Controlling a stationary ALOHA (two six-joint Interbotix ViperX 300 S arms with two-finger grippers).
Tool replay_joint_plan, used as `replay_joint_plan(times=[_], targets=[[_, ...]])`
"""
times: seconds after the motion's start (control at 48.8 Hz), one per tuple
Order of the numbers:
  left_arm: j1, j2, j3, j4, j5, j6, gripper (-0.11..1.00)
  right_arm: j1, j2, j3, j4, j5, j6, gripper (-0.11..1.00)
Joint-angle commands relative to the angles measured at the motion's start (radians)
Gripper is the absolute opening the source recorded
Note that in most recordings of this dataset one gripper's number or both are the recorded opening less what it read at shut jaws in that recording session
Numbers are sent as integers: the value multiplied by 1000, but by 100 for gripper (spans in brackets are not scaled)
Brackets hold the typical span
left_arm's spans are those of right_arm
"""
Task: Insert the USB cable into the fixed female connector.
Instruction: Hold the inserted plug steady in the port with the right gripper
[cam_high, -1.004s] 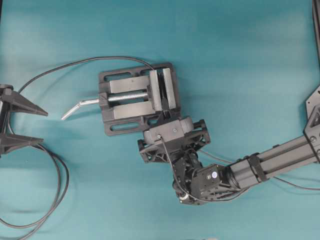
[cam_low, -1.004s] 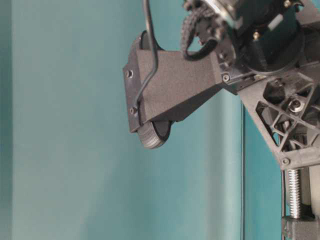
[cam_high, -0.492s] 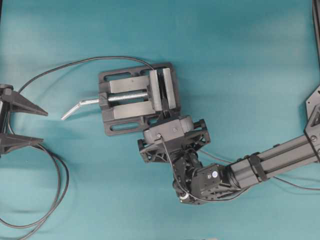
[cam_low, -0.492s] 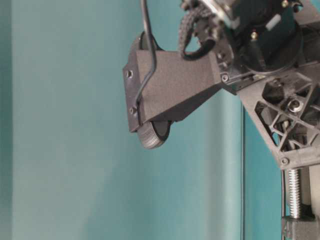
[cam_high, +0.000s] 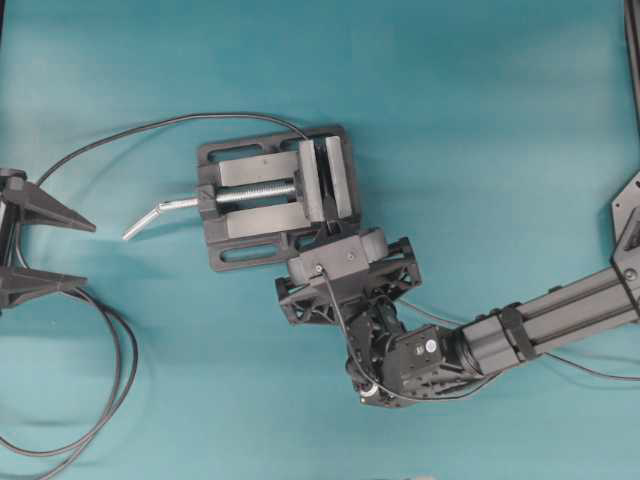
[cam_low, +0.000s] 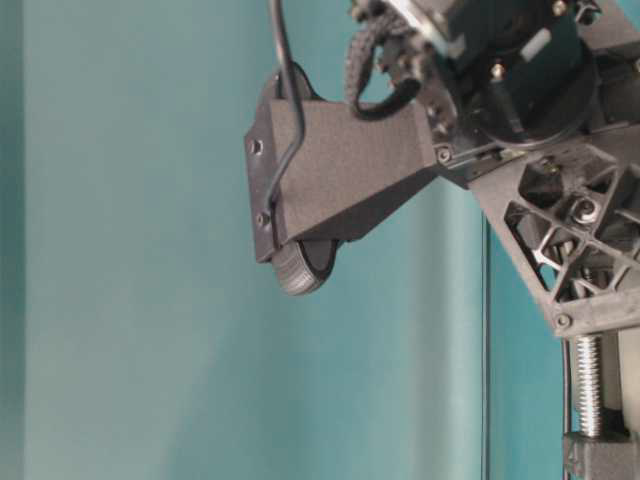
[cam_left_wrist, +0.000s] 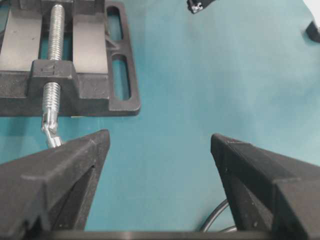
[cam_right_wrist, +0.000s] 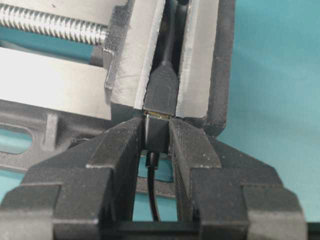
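Overhead view looks straight down on the teal table (cam_high: 500, 120), wide; table-level view sits sideways, very near the right arm; left wrist view faces the vise (cam_left_wrist: 75, 75) from afar; right wrist view close on it; all share it.

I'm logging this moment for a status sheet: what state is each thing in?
USB cable: plug pinched in the right gripper, its silver tip at the socket's mouth.
Fixed female connector: clamped lengthwise between the vise jaws.
Vise: closed on the connector, bent handle sticking out left.
Right gripper: shut on the plug.
Left gripper: open, empty, off to the side.
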Motion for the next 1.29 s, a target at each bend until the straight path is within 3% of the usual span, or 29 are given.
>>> replay_joint_plan(times=[0.0,0.635,0.983,1.27], targets=[[2,9,-12,3,-8,-6,94,-103,-21,6,-5,-6,-2,21],[2,8,-12,3,-8,-6,94,-44,-23,0,40,-34,-2,21],[0,9,-11,3,-8,-6,94,-35,-23,2,40,31,-51,21],[2,9,-12,3,-8,-6,94,-5,-23,0,40,31,-52,21]])
